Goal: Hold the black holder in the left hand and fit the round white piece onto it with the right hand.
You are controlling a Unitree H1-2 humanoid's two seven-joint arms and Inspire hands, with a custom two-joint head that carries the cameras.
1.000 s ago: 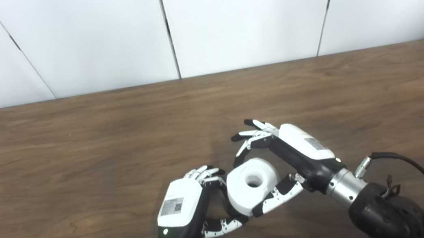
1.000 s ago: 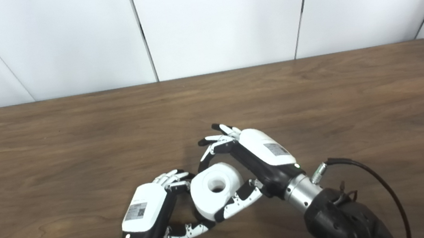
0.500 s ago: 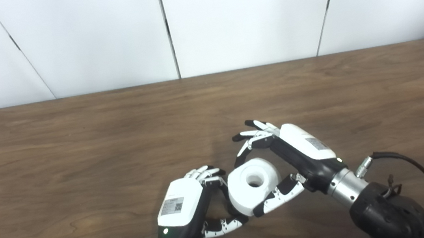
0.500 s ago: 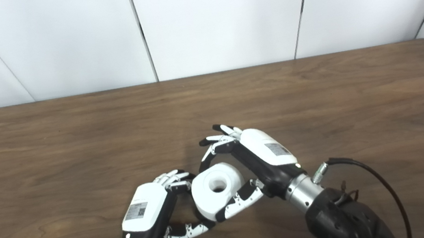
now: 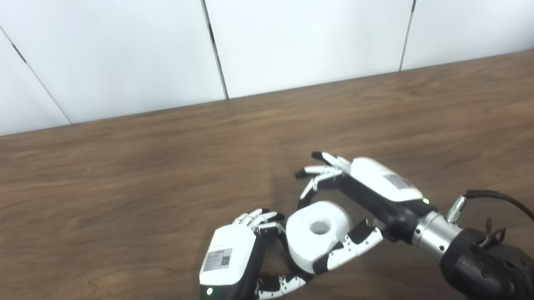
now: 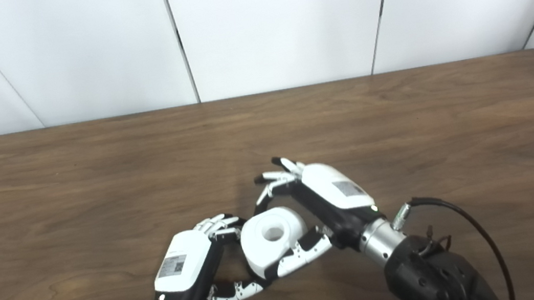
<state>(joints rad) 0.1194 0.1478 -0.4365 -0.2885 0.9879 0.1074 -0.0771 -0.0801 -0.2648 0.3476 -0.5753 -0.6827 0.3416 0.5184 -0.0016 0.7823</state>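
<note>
The round white piece [image 5: 318,233], a thick ring with a centre hole, sits between my two hands near the table's front edge. My right hand [image 5: 370,193] is partly open around it, with the thumb along its front side and the fingers [image 5: 319,174] arching over its back. My left hand [image 5: 232,258] is curled against the piece's left side. It is shut on the black holder [image 5: 280,241], of which only a dark sliver shows between the fingers and the piece. The rest of the holder is hidden behind the white piece and the left hand.
The brown wooden table [image 5: 97,193] stretches wide to the left, right and back. White wall panels stand behind its far edge. A black cable [image 5: 528,211] loops off my right wrist.
The white piece has stayed almost where it was. The right thumb has slid further left along its front, and the right fingers have shifted a little. The left hand has stayed put.
</note>
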